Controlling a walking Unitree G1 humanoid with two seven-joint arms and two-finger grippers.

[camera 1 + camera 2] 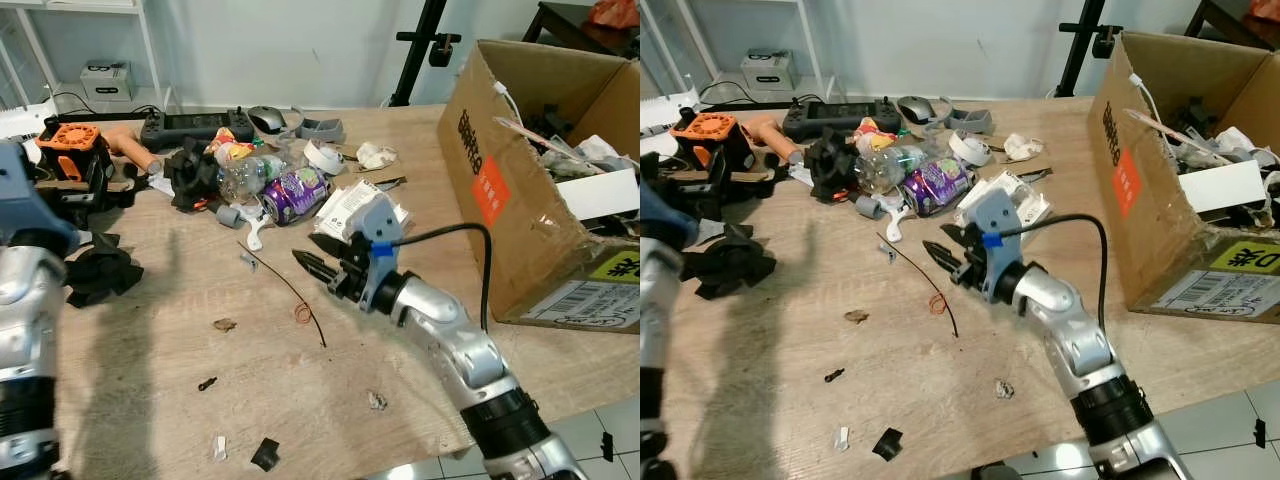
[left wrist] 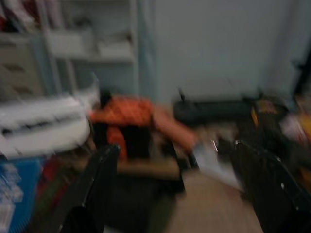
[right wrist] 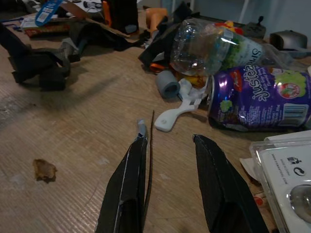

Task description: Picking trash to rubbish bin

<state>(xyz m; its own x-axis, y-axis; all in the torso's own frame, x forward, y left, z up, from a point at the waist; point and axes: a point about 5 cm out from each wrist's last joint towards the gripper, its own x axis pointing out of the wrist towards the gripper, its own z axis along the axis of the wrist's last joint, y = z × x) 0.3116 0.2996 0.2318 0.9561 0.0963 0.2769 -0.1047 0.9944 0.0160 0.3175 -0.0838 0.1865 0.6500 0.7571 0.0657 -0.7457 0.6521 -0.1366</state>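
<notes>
Several pieces of rubbish crowd the wooden bench (image 1: 420,150) ahead of the right tool (image 1: 318,262), and that crowding is the main hazard. Its two black fingers stand apart with nothing between them, well above the bench and aimed toward the heap. A thin dark wire (image 1: 290,290) with a small coppery coil at one end lies well below the finger tips; a closing or forward move lower down could snag it and drag it along, or flick it off the bench edge. The purple drink can (image 3: 260,99) lies on its side, so a glancing touch would probably roll it away into the crushed clear plastic bottle (image 3: 209,46). The white plastic piece (image 3: 177,109) and grey cap (image 3: 167,83) sit to the left of the can and could be shoved aside.

From the right wrist view, the can lies ahead of the open fingers and off toward the blister pack (image 3: 284,170), not centred in the gap. The cardboard box (image 1: 545,180) serving as the bin stands to the robot's right, already holding scraps. The left tool (image 2: 175,194) hangs open near the orange and black parts (image 1: 70,150), blurred.
</notes>
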